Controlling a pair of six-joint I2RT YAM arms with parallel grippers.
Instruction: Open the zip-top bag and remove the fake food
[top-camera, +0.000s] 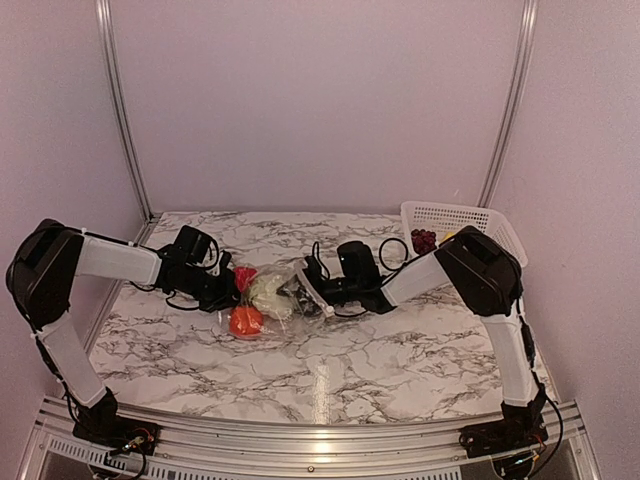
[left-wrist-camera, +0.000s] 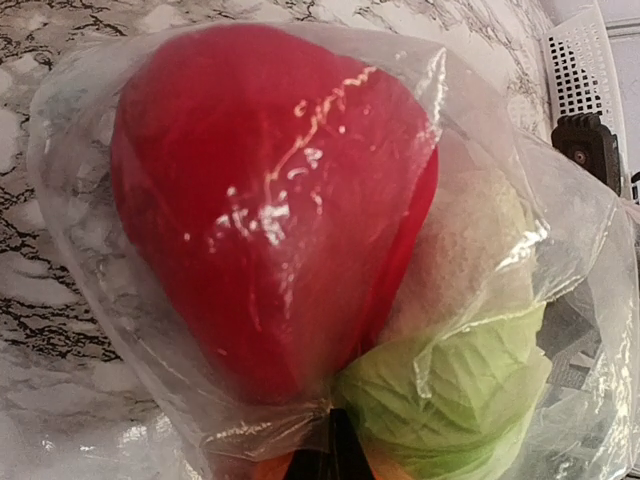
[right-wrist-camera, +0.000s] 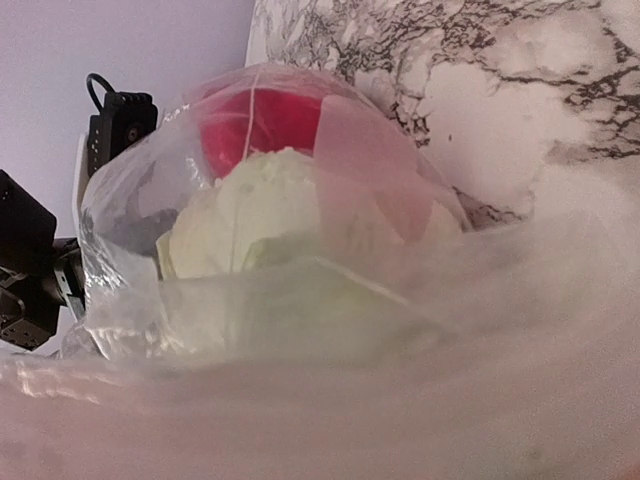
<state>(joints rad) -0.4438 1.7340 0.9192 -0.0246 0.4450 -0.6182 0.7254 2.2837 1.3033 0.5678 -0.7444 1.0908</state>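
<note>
the bag (top-camera: 283, 276) lies on the worktop (top-camera: 330, 370), stretched between the two claws, one at each end. that looks like a spreading hold, with one end anchored while the mouth is worked. the left claw (top-camera: 230, 289) seems clamped on the bag. in its wrist view the film gathers into a tight pucker right at a dark fingertip, with creases fanning out from it. the right claw (top-camera: 306, 287) sits at the end with a pale strip (top-camera: 322, 303), likely the zip. loose film fills the lower part of its wrist view and hides the fingers, so i cannot tell whether it is apart or together.

the film is thin, clear and crinkly, with bright glare streaks. just ahead of the left claw a smooth, glossy red piece (left-wrist-camera: 270, 210) bulges against it, rounded and tapering. beside that is a matte, pale green leafy piece (left-wrist-camera: 450, 390) with veined folds. a round orange ball (top-camera: 245, 321) rests near the left claw, apparently still bagged. well behind the right claw, a white lattice basket (top-camera: 455, 213) holds dark grapes (top-camera: 423, 240). most of the food is not out yet.
</note>
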